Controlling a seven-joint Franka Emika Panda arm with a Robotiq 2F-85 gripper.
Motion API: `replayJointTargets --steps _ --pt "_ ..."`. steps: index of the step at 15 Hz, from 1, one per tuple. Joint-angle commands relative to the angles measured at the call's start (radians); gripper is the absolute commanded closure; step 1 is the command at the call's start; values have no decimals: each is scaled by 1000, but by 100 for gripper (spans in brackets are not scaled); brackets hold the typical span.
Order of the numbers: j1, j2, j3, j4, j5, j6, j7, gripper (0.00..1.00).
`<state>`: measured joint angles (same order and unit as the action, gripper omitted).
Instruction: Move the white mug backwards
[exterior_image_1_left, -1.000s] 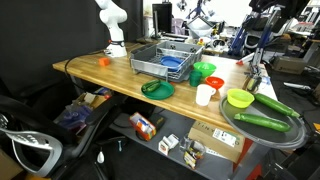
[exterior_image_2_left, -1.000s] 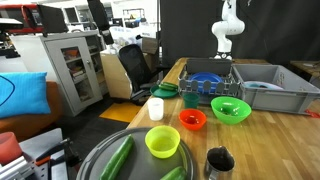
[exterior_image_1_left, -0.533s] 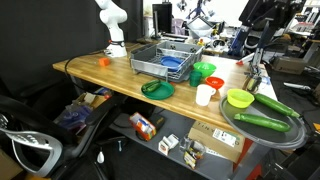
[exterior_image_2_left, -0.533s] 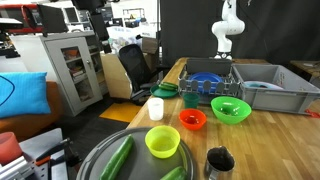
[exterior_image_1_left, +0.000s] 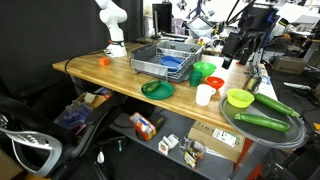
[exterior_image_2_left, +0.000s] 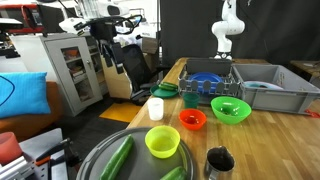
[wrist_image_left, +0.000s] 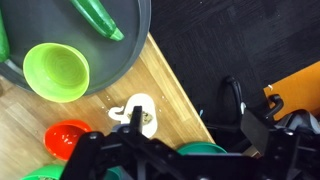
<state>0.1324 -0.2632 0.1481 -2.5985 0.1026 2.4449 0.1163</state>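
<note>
The white mug (exterior_image_1_left: 204, 95) stands upright near the table's front edge, between the dark green plate (exterior_image_1_left: 157, 88) and the lime bowl (exterior_image_1_left: 239, 98). It also shows in an exterior view (exterior_image_2_left: 155, 108) and from above in the wrist view (wrist_image_left: 135, 113). My gripper (exterior_image_1_left: 236, 55) hangs high in the air above and beside the table, well apart from the mug. In an exterior view (exterior_image_2_left: 105, 50) it is off the table's edge. In the wrist view the gripper (wrist_image_left: 194, 123) is open and empty, with one finger overlapping the mug in the picture.
An orange-red bowl (exterior_image_1_left: 212, 82) and a green bowl (exterior_image_1_left: 203, 69) stand behind the mug. A grey dish rack (exterior_image_1_left: 160, 60) holds blue dishes. A round grey tray (exterior_image_1_left: 290, 135) carries cucumbers. A metal cup (exterior_image_2_left: 217, 160) and a white robot arm (exterior_image_1_left: 113, 25) are also in view.
My arm has come down and moved in from the frame's upper edge towards the table. The mug and the other dishes have not moved.
</note>
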Motion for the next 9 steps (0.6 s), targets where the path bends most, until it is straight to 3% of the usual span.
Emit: replayJointTargets --steps 1,6,9 --pt "2 6 -4 7 -2 -1 -1 0" --pt "3 4 -2 12 -2 -1 -1 0" --pt "6 38 -37 21 44 -5 -70 0"
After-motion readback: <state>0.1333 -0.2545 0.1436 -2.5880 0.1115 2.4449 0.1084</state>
